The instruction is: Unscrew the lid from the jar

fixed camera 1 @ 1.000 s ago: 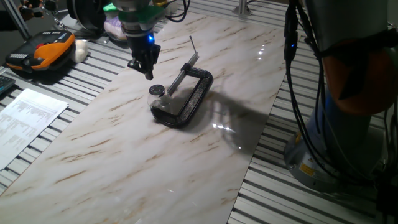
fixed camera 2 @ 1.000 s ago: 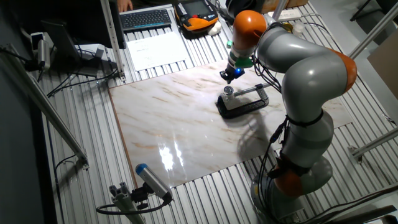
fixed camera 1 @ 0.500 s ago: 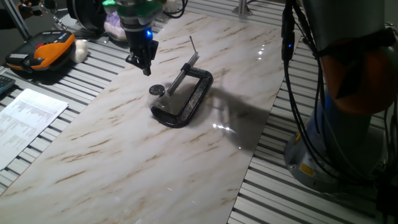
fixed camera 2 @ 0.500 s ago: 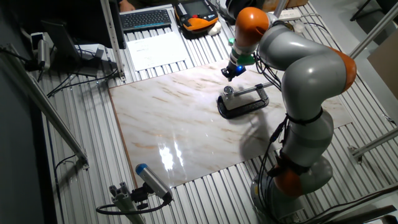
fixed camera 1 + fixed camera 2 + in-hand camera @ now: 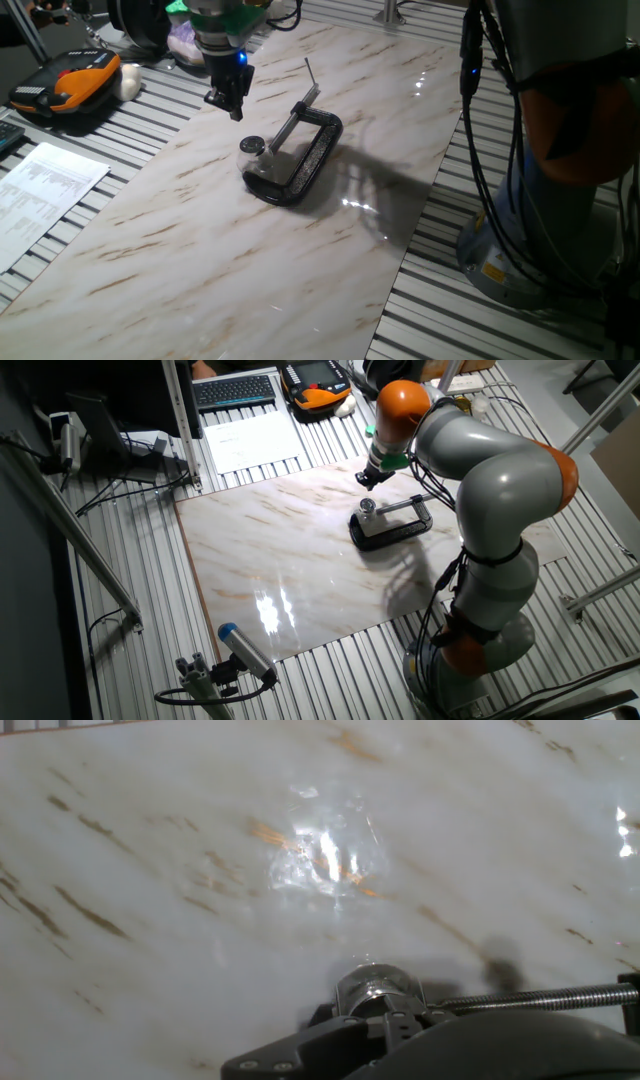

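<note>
The tiny clear glass jar (image 5: 262, 166) stands clamped in a black C-clamp (image 5: 310, 160) on the marble board. Its shiny round lid (image 5: 251, 145) sits on top of it. The other fixed view shows the same lid (image 5: 368, 506) at the clamp's (image 5: 395, 528) left end. My gripper (image 5: 237, 114) hangs above and behind the jar, apart from it, its fingers drawn to a narrow point with nothing in them; in the other fixed view the gripper (image 5: 364, 482) floats just above the lid. In the hand view the lid (image 5: 377, 988) lies low in the frame, with the clamp's threaded screw (image 5: 540, 999) running off to its right.
The marble board (image 5: 200, 260) rests on a slatted metal table. An orange and black device (image 5: 70, 85) and a sheet of paper (image 5: 40, 190) lie to the left. The arm's base and cables (image 5: 560, 150) stand at the right. A keyboard (image 5: 235, 390) is at the back.
The gripper has shifted slightly at the same height over the last second. Jar, lid and clamp have not moved.
</note>
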Controlling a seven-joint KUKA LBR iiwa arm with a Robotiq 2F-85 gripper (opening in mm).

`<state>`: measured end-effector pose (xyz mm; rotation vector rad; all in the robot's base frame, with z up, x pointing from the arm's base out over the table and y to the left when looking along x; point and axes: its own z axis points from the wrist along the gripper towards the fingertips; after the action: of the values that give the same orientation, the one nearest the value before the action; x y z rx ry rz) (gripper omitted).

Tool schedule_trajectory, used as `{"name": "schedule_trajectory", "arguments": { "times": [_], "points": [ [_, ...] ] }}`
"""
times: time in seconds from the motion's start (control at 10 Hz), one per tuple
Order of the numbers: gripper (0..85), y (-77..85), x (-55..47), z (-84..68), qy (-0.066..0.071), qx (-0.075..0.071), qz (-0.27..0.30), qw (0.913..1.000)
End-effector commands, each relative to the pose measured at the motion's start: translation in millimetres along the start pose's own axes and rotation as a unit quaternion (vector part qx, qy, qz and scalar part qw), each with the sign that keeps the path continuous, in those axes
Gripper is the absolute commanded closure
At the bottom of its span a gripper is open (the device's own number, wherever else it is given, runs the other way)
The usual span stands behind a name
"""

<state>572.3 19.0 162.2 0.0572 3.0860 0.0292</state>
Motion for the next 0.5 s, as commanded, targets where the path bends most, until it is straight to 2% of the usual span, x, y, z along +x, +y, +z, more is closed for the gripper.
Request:
{"name": "schedule_trajectory", "arguments": {
  "times": [0.0, 0.2, 0.4],
  "points": [
    [85.0, -0.1, 0.0, 0.0, 0.0, -0.002, 0.001, 1.0],
    [85.0, -0.1, 0.0, 0.0, 0.0, -0.008, 0.007, 0.9999],
    [85.0, -0.1, 0.0, 0.0, 0.019, -0.009, 0.014, 0.9997]
  ]
}}
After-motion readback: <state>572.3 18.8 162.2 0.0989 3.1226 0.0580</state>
